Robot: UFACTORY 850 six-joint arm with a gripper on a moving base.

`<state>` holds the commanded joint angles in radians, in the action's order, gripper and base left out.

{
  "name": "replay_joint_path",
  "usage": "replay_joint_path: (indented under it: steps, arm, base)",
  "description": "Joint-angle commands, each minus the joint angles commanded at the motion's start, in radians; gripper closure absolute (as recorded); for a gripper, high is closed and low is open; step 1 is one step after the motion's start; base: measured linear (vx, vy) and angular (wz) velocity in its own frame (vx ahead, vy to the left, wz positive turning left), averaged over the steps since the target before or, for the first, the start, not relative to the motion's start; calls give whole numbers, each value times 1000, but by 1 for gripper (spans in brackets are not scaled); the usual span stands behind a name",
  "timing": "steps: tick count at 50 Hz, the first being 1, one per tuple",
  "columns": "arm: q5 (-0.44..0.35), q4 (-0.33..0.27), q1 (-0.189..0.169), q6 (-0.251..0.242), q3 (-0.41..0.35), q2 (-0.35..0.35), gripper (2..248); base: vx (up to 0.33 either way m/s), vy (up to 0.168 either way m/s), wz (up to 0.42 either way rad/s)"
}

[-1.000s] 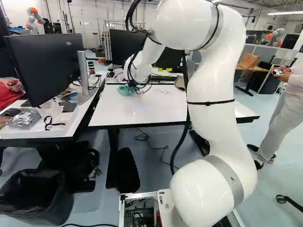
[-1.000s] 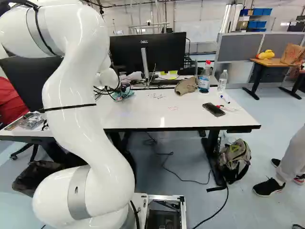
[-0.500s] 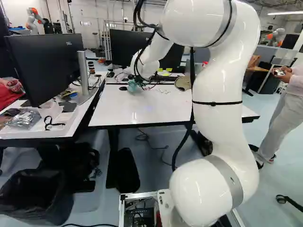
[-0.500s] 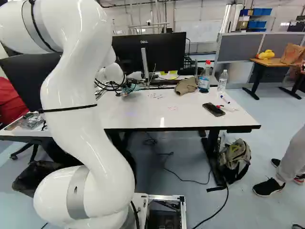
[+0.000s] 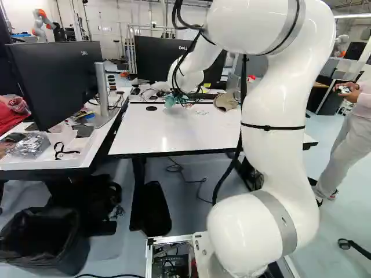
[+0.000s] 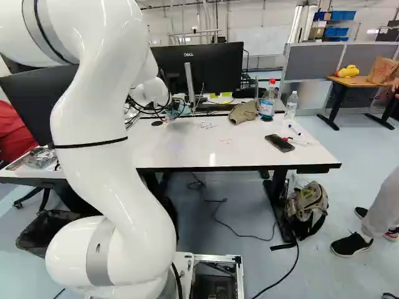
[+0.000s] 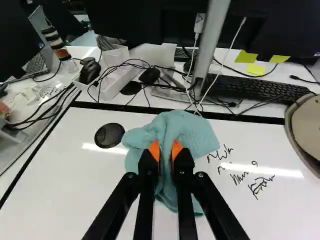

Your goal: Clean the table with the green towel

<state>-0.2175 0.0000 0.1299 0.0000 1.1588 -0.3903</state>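
The black two-fingered gripper (image 5: pixel 177 96) with orange pads has the crumpled green cloth towel (image 7: pixel 190 132) pinched between its fingers, at the far part of the white rectangular table (image 6: pixel 193 149). A round black disc (image 7: pixel 109 135) lies toward the table's far left corner; dark handwriting (image 7: pixel 257 185) marks its far part. The tan fabric cap (image 6: pixel 242 112) sits by its far edge, the flat black phone (image 6: pixel 279 143) toward its right end. A grey-green backpack (image 6: pixel 308 202) leans near its right leg; a wide black monitor (image 6: pixel 218 65) stands beyond it.
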Motion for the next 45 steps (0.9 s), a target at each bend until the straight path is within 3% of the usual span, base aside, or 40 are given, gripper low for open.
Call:
replay_joint_path:
  steps: [18, 32, 45]
  arm:
    - [0, 0, -48, 0, 2, -1, 204]
    - [0, 0, -82, 0, 45, -36, 204]
    - [0, 0, -90, 0, 61, -49, 204]
  base:
    - [0, 0, 0]
    - [0, 0, 0]
    - [0, 0, 0]
